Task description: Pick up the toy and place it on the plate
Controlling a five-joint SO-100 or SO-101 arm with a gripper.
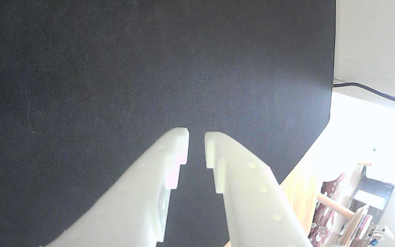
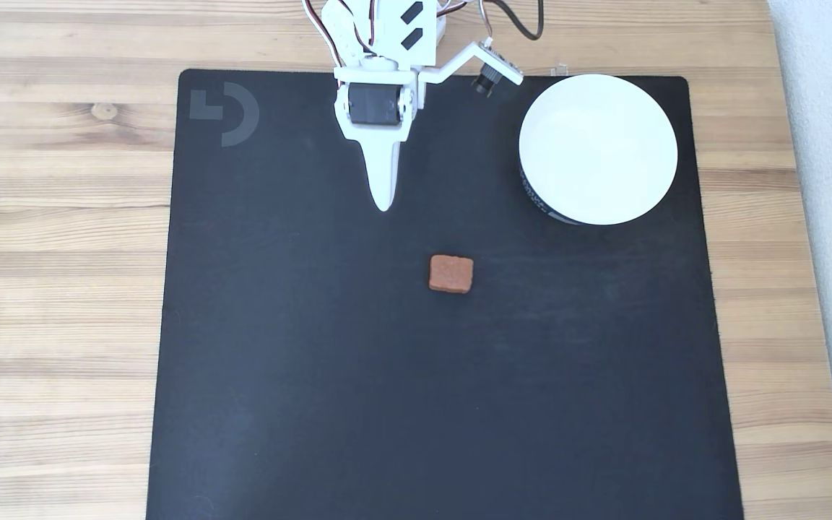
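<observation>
We see the toy lying flat on the black mat, a small reddish-brown rounded-square block near the mat's middle in the fixed view. Nothing touches it. The end effector hangs above the mat, up and a little to the left of the toy in that view, near it but apart, its white tip pointing down the picture towards the toy's side of the mat. In the wrist view the end effector shows two white fingers with a narrow gap between their tips, slightly parted and gripping nothing, with bare mat beneath them. The plate, white with a dark outer band, sits up and to the right of the toy, well apart from it, at the mat's upper right corner. Around the mat we see the wooden counter. A black cable runs beyond the mat's edge in the wrist view.
</observation>
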